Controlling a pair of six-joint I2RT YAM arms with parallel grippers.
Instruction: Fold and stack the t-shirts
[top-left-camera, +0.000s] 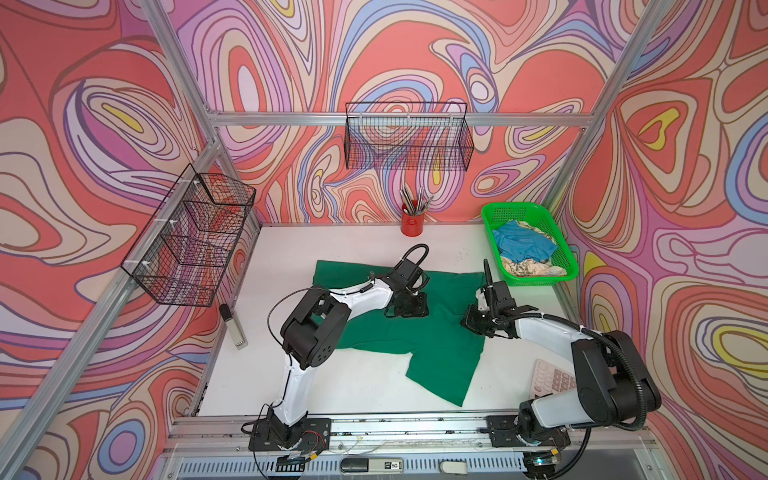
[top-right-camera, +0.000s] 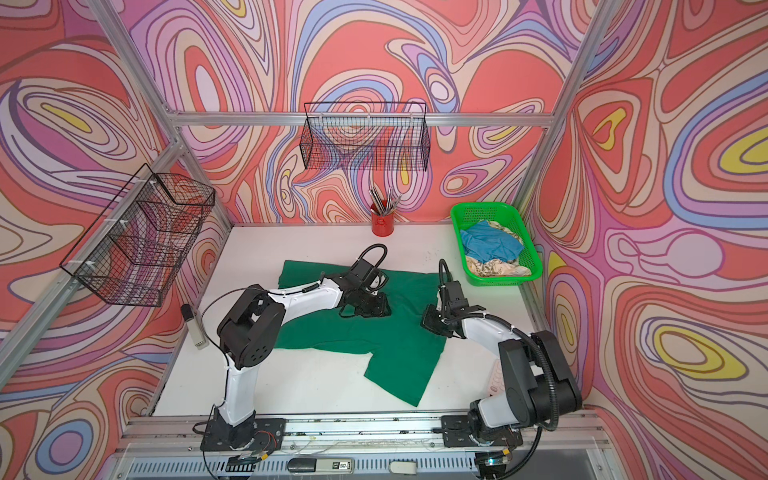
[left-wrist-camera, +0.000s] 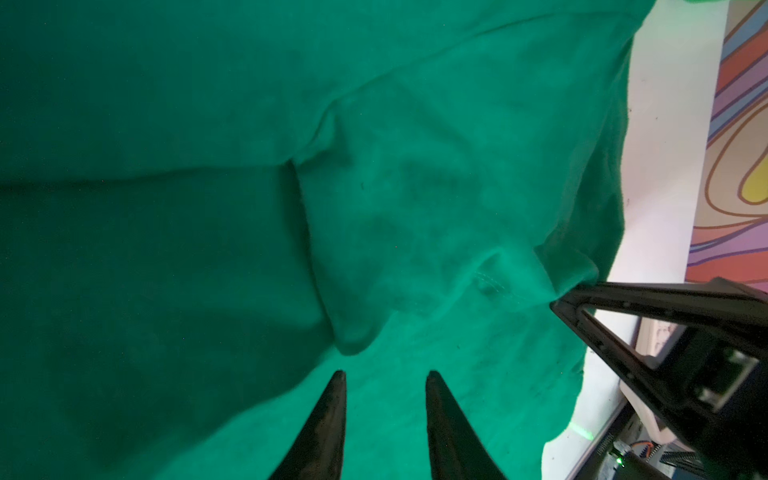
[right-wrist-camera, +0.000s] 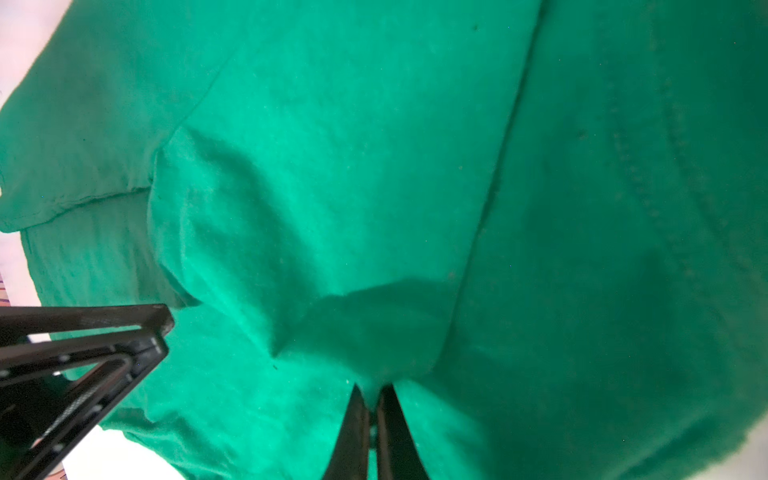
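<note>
Though laid out across the middle of the white surface (top-left-camera: 357, 386), nowhere near flat: eyes on the dark green tee (top-left-camera: 432, 345), rumpled, with ridges through the body and a flap trailing toward the near edge. Over to the right gripper (right-wrist-camera: 372, 388): clamped tight on a pinch of that tee near its edge on the robot's right, cloth tented up into the tips. Now the left gripper (left-wrist-camera: 384, 374): parted, down at the middle of the tee with a raised fold just ahead of the tips, touching or just above, hard to tell, and holding nothing. Expect soft, light, floppy stuff here: no stiffness at all, sags and drags wherever lifted, clings enough to itself to pull a neighbouring layer along. Best taken at a hem, a shoulder seam or a raised crease, never on the flat middle; pinch shallow, or risk hauling up the layer beneath as well. Calls for two holds well apart to keep an edge straight. Off in the far right corner, inside the bright green basket (top-left-camera: 515, 212): the light blue tee (top-left-camera: 521, 243) crumpled together with the cream patterned tee (top-left-camera: 528, 268), both unfolded, both likely just as limp.
</note>
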